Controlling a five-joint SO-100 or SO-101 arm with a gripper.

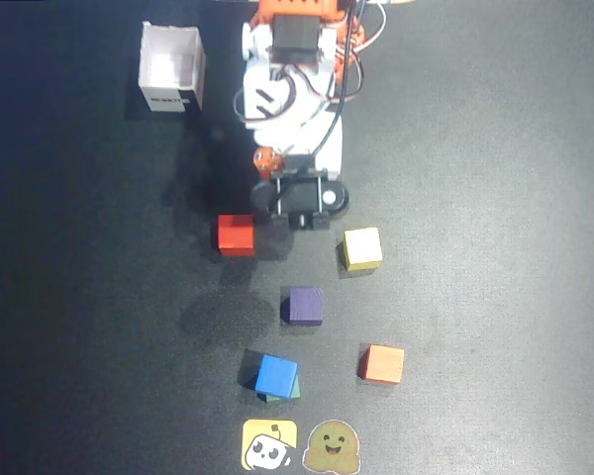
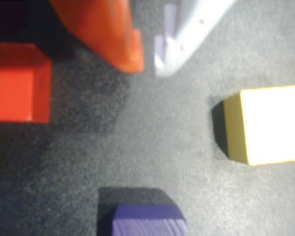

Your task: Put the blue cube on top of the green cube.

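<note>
The fingers (image 2: pixel 148 61) sit nearly closed and empty above bare desk (image 2: pixel 152 142), between the red cube (image 2: pixel 17 81) and yellow cube (image 2: pixel 268 123). Far below in the overhead view, the blue cube (image 1: pixel 276 375) already rests askew atop the green cube (image 1: pixel 278 397); stacking looks done.

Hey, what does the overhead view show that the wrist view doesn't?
Only overhead: the blue cube on the green cube, the orange cube, the white box, two stickers and the arm.
Only wrist: the jaws close up, nearly shut, empty.
Both: red cube, yellow cube, purple cube.
</note>
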